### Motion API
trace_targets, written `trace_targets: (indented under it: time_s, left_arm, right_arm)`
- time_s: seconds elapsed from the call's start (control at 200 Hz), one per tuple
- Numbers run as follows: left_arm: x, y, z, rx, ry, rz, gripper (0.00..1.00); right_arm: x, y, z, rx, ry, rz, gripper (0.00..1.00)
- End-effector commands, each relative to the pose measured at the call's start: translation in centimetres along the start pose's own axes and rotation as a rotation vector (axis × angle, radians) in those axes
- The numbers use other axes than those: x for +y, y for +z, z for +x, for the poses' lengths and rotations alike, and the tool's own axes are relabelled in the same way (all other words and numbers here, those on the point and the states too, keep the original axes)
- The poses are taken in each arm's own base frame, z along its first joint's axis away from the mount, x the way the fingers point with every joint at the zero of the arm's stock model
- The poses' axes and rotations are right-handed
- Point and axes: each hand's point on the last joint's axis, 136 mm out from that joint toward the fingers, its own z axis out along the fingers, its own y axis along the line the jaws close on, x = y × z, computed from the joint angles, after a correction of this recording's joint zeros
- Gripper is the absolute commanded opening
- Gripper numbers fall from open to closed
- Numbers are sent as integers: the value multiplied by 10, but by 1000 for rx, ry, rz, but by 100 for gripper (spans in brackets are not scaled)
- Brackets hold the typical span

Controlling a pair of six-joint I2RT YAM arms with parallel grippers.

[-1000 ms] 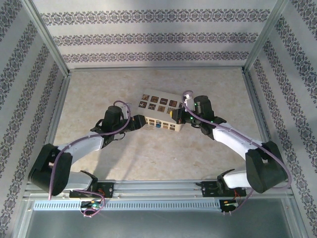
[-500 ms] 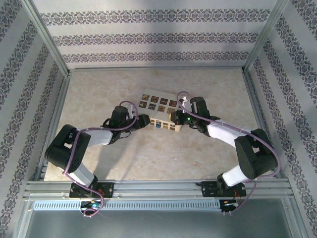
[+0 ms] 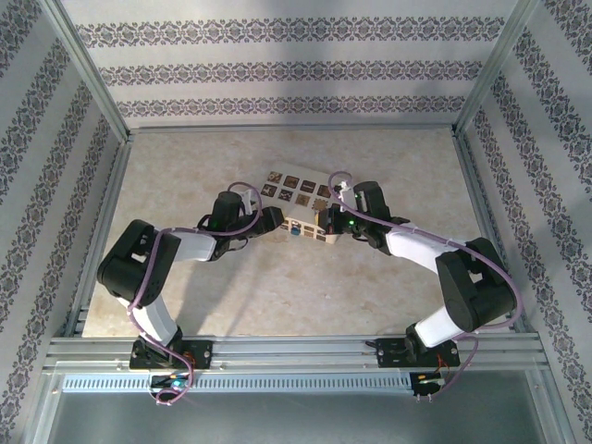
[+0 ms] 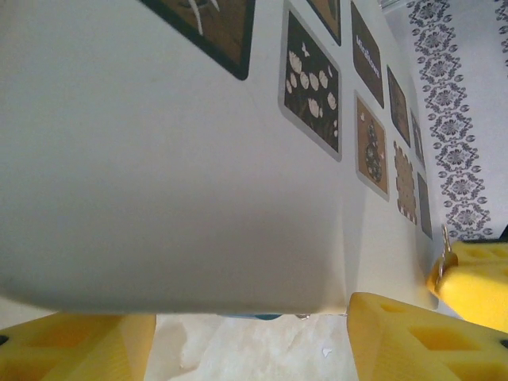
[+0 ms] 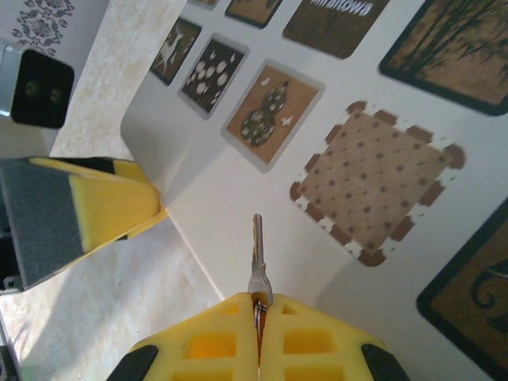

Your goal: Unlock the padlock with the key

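The cream box (image 3: 298, 199) with dark patterned squares lies mid-table, and the padlock (image 3: 293, 233) hangs as a tiny blue body on its near side. In the left wrist view only a blue sliver of the padlock (image 4: 250, 317) shows under the box's (image 4: 175, 198) lower edge. My left gripper (image 3: 274, 220) is at the box's left end, open, its yellow fingers (image 4: 413, 341) apart just below that edge. My right gripper (image 5: 258, 305) is shut on the key (image 5: 256, 254), whose silvery blade points over the box's patterned face (image 5: 238, 190).
Patterned walls and metal frame rails (image 3: 102, 213) enclose the marbled tabletop (image 3: 305, 287). The left gripper's yellow and grey finger (image 5: 79, 214) touches the box's corner in the right wrist view. The key-holding finger (image 4: 472, 282) shows at the right edge of the left wrist view.
The left arm's elbow has swung up and inward, bringing its gripper right against the box. The right gripper with the key has sunk lower over the box.
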Motion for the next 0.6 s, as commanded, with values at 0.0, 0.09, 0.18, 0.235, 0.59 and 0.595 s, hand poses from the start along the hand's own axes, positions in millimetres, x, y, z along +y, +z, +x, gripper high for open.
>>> trace_targets:
  time_s: [0.0, 0.09, 0.18, 0.235, 0.59, 0.595]
  left_arm:
    - [-10, 4, -22, -45, 26, 64, 65]
    - [-8, 6, -25, -46, 26, 63, 65]
    - [-8, 7, -26, -42, 34, 61, 65]
    - [-8, 6, -26, -42, 44, 62, 66]
    - [-20, -32, -17, -102, 222, 57, 70]
    - [-20, -32, -16, -101, 227, 60, 70]
  right_arm:
    - [6, 1, 10, 14, -5, -14, 0]
    - [8, 2, 12, 16, -5, -15, 0]
    - [10, 3, 13, 16, -5, -11, 0]
    - [9, 4, 13, 14, -4, -7, 0]
    - [34, -10, -18, -49, -31, -57, 0]
    - [34, -10, -19, -50, -33, -57, 0]
